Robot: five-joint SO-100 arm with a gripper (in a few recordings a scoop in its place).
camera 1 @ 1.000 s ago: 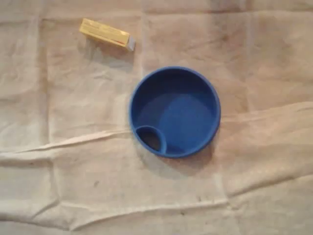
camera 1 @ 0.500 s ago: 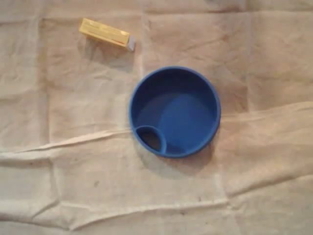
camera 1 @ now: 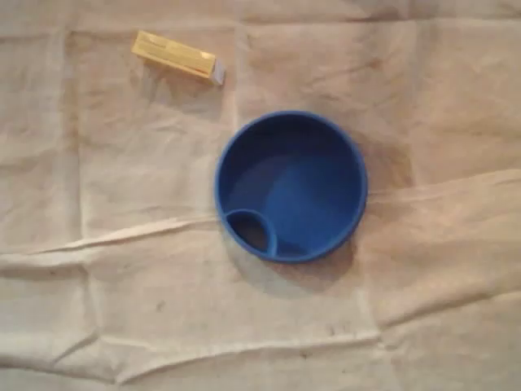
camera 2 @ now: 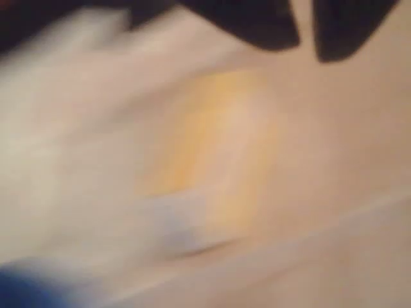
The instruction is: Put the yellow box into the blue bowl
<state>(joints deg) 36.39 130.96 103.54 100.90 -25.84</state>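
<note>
The yellow box (camera 1: 177,56) lies flat on the cloth at the upper left of the overhead view, slanted, with a grey end toward the blue bowl (camera 1: 291,186). That bowl stands apart from it near the middle and holds nothing; a small curved compartment sits inside it at its lower left rim. The wrist view is badly blurred. In it the yellow box (camera 2: 215,154) fills the middle, and my gripper (camera 2: 307,51) hangs above it as two dark fingers with a narrow gap and nothing between them. A blue smear of the bowl (camera 2: 26,292) shows at the lower left.
A creased beige cloth (camera 1: 122,285) covers the whole table, with raised folds running across the lower half and a ridge right of the bowl.
</note>
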